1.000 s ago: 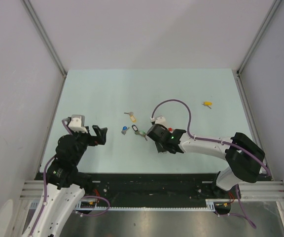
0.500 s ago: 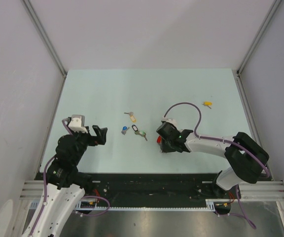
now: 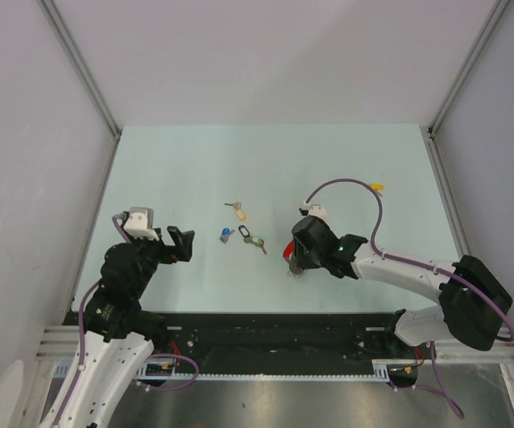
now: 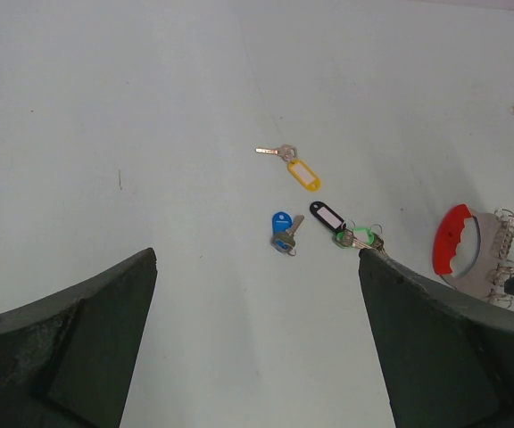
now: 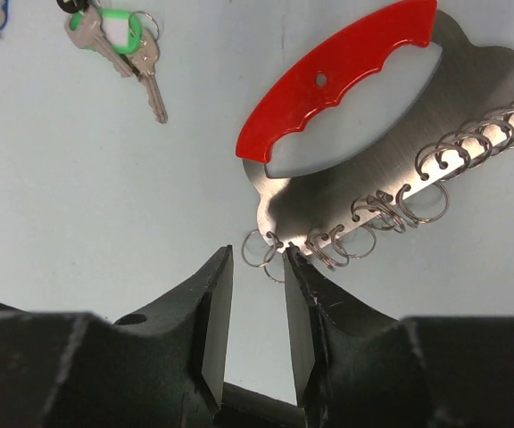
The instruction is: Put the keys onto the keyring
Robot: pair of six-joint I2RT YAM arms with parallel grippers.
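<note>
The right arm (image 3: pixel 400 267) stretched low toward the centre, the right gripper (image 5: pixel 255 266) with jaws narrowly apart either side of a small ring on the keyring (image 5: pixel 337 67). The keyring lay flat, just right of the keys (image 4: pixel 327 215). The left gripper (image 4: pixel 257 259) hovered, jaws wide apart.

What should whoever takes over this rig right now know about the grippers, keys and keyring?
Left gripper: open wide, empty, hovering left of the keys.
Right gripper: fingers narrowly apart, holding nothing, tips at the near end of the keyring.
Keys, all loose on the table: yellow-tagged key, blue key, black-tagged key and green-ringed keys lie clustered left of the keyring; a second yellow key lies far right.
Done: nothing; no key shows on the keyring.
Left: thread every key on.
</note>
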